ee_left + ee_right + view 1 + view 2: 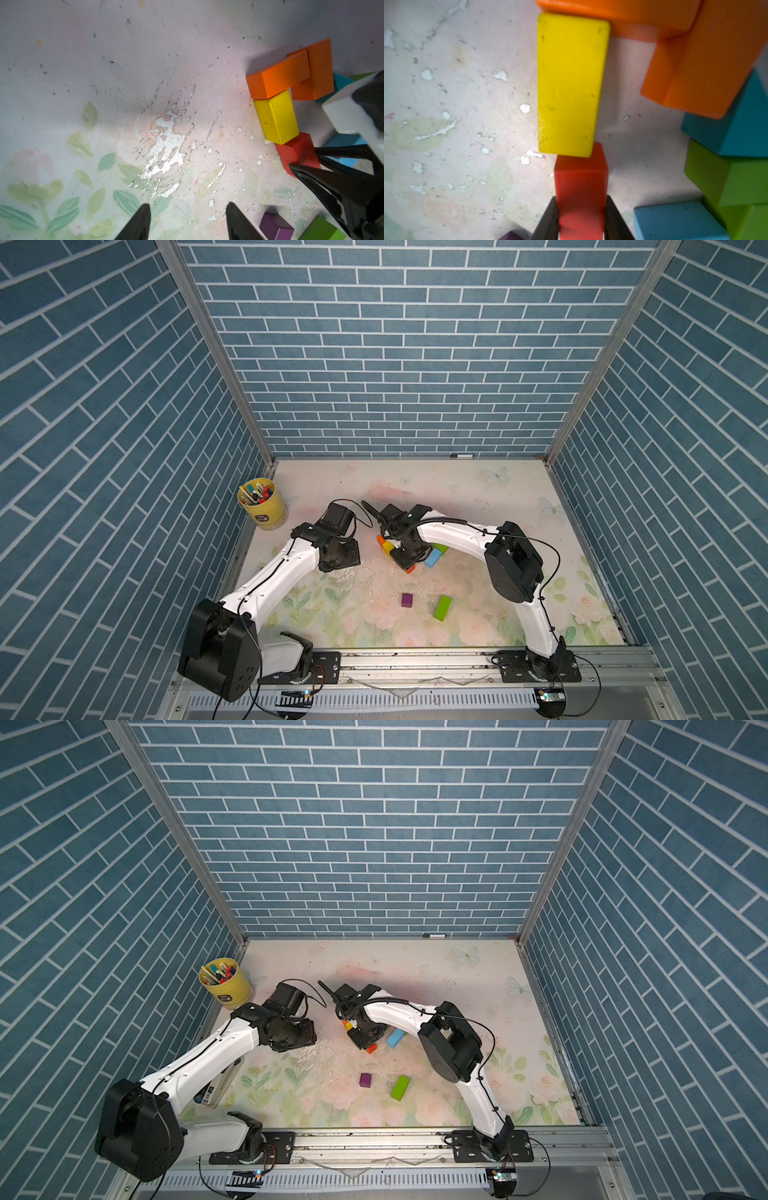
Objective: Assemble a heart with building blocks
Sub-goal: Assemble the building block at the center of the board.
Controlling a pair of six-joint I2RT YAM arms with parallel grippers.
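Left of centre in both top views, the left gripper point(188, 207) hangs with jaws apart and empty over bare worktop point(457, 497). At centre lies the part-built heart point(387, 546): orange bricks point(280, 74), a yellow brick point(569, 83), then the red brick point(581, 172). The right gripper point(581, 197) clamps the red brick by its long sides, its end meeting the yellow one. Done well, I judge, the red end sits flush and angled inward, and the jaws part straight without dragging it. At lower centre the purple cube point(407, 600) lies loose, with a green brick point(442, 608) to its right.
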